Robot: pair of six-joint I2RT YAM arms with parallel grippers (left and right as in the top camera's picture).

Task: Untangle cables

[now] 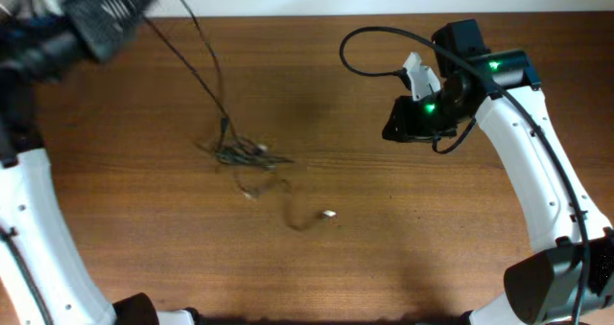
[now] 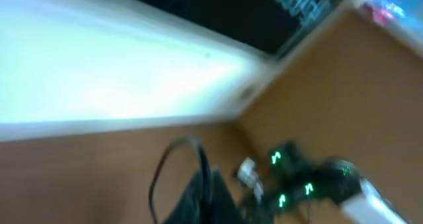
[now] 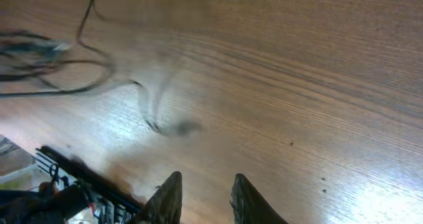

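The cables (image 1: 240, 153) lie as a small knotted heap of thin black cords left of the table's middle. Two strands rise from the heap up to my left gripper (image 1: 142, 3), which is lifted high at the back left and appears shut on them. In the blurred left wrist view a thin cord (image 2: 158, 178) loops beside the dark finger (image 2: 205, 197). A loose cord with a white plug end (image 1: 329, 213) trails toward the front. My right gripper (image 1: 395, 126) is open and empty above bare wood, right of the heap. In the right wrist view its fingers (image 3: 205, 187) are apart, with the cables (image 3: 59, 65) far off.
The wooden table (image 1: 384, 248) ends at a white wall edge at the back. A thicker black wire (image 1: 360, 47) loops off the right arm. The arm bases stand at the front left and front right corners.
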